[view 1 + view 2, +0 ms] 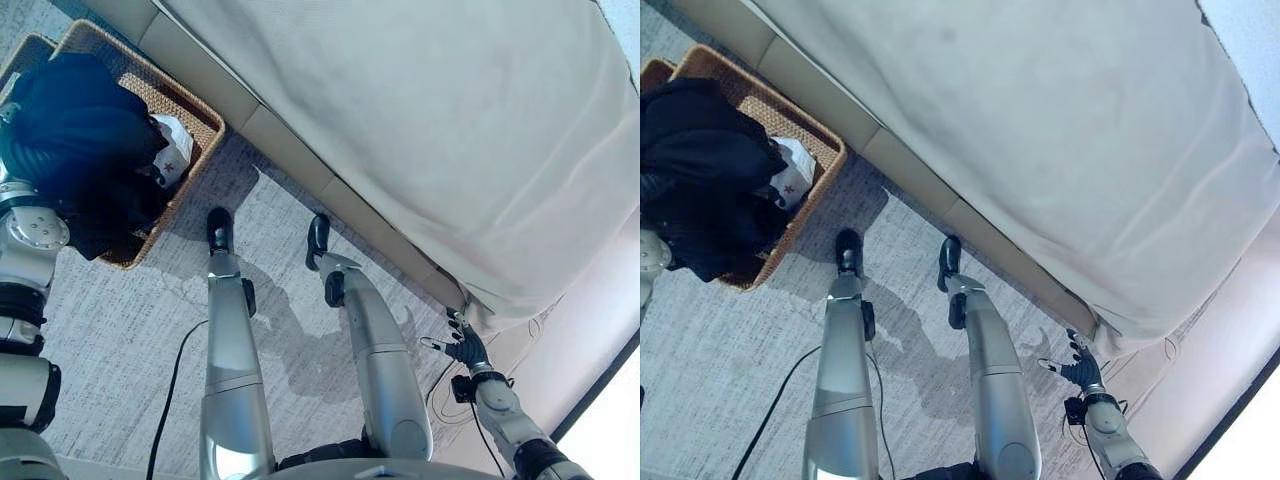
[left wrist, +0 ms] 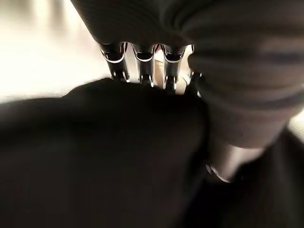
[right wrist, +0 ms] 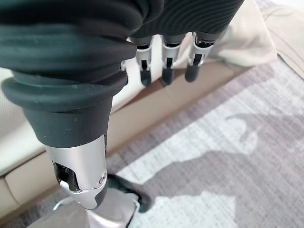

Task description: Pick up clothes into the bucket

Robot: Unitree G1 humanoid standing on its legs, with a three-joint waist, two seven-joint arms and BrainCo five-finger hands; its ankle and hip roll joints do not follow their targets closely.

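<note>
Where basket [image 1: 205, 128] abuts sofa [image 1: 420, 130] (dark clothes [image 1: 80, 130] inside)

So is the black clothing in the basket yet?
Partly. The black clothing is piled over the wicker basket, hanging past its rim, with the left hand on it.

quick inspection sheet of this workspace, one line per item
surface: grey carpet.
job's things: black clothes piled over the wicker basket; a white item beside them inside.
clutter: nothing seen.
hands: left robot hand with fingers dug into the dark cloth, grip unclear; right robot hand open, empty, low by the bed corner.
cables: thin cable on the floor by the bed corner.
surroundings: bed under a cream cover.
</note>
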